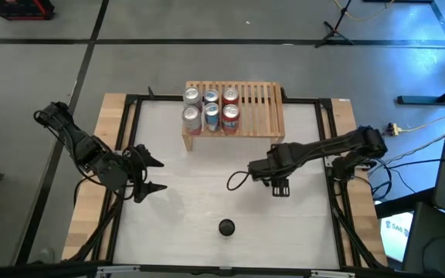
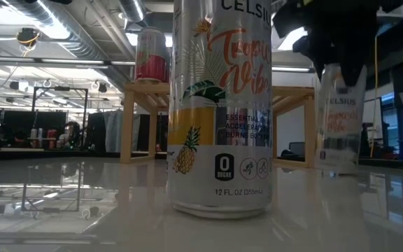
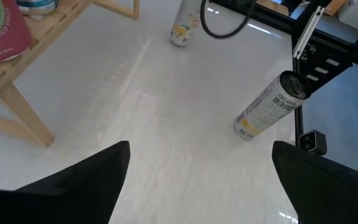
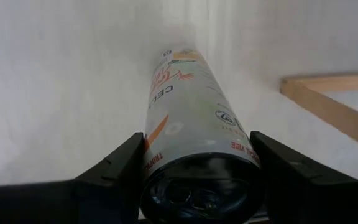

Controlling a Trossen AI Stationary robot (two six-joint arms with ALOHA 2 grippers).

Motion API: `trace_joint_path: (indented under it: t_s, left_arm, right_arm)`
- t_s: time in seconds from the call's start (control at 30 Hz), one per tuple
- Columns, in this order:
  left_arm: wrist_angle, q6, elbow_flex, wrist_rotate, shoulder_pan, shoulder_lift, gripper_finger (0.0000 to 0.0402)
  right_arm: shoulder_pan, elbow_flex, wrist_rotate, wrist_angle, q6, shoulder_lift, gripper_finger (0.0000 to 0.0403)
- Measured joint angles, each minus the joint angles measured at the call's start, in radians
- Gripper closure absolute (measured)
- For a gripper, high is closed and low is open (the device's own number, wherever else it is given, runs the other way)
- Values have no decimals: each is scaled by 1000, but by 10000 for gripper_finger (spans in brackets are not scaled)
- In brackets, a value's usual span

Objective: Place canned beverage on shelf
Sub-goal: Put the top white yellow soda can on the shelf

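A slim white can [image 4: 188, 106] with tropical print hangs upright in my right gripper [image 1: 279, 184], which is shut on it in front of the shelf [image 1: 263, 108]. Whether its bottom touches the white table, I cannot tell. In the low view this can [image 2: 338, 119] shows at the right under the dark gripper. A second can of the same kind [image 1: 226, 227] stands on its base near the table's front edge and fills the low view [image 2: 219, 105]. My left gripper [image 1: 151, 175] waits open at the table's left, holding nothing. My right gripper pinches the can's upper wall [image 4: 166, 155], just below the top rim, between its two fingers [image 4: 117, 174], one on each opposite side. The fingers come from above and point down. The can stays upright below them.
Several cans [image 1: 211, 108] stand in two rows on the left half of the light-wood shelf; the right half of its slats is bare. A black frame [image 1: 327, 139] runs round the white table. A black cable [image 1: 234, 181] loops beside my right gripper.
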Motion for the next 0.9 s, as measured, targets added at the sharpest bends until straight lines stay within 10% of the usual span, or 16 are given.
trace_joint_path:
  t_s: [0.37,0.7,0.9]
  left_arm:
    - [0,-3,0,0,0,0,17]
    - [1,-3,0,0,0,0,17]
    - [1,-6,0,0,0,0,17]
  right_arm:
    - [0,5,13,24,-57,31,176]
    - [0,5,11,64,-52,37,13]
    - [0,88,-10,47,-55,29,39]
